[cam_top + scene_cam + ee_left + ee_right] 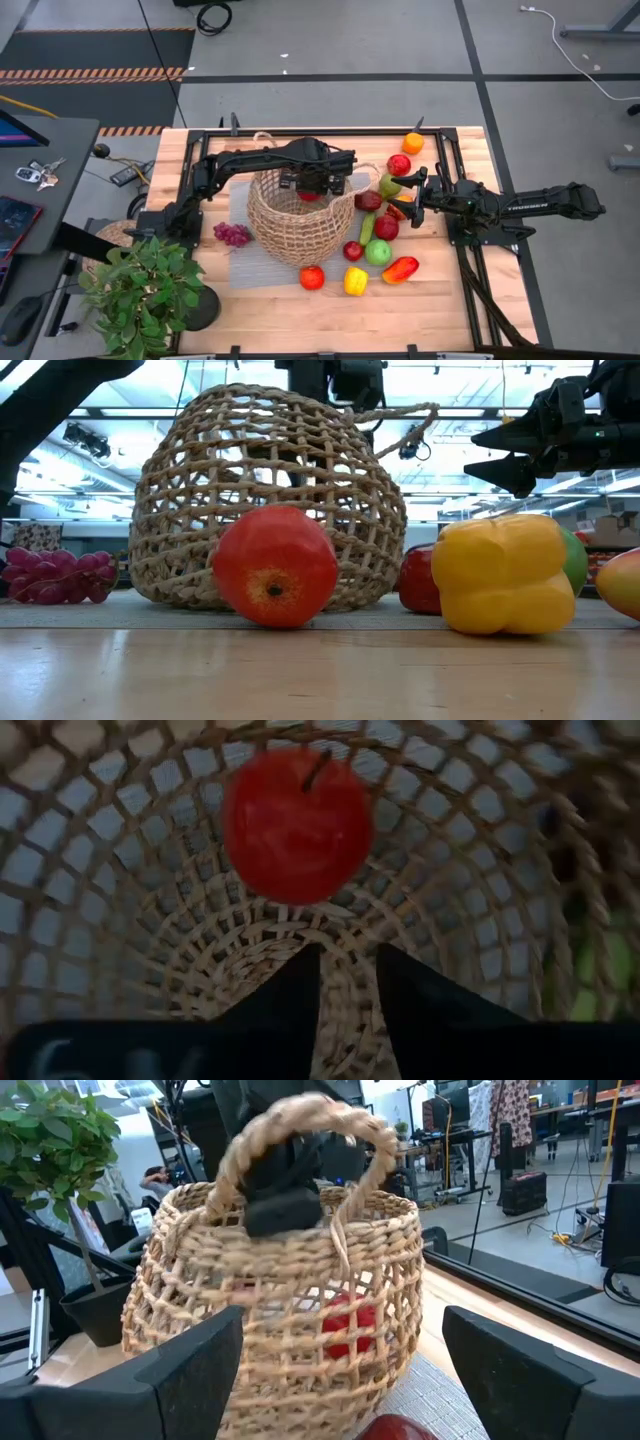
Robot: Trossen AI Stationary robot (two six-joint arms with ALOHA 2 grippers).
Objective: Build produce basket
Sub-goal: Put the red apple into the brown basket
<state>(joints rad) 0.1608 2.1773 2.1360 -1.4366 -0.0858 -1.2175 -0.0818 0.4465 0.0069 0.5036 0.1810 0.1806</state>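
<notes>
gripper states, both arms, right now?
Left gripper: open, over the round tan woven wicker basket, red apple loose below.
Right gripper: open, empty.

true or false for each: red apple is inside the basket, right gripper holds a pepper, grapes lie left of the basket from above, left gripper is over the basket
1. A red apple is inside the basket. True.
2. The right gripper holds a pepper. False: it is open and empty, beside the basket.
3. The purple grapes lie left of the basket in the high view. True.
4. The left gripper is parked off the table. False: it is over the basket's mouth.
</notes>
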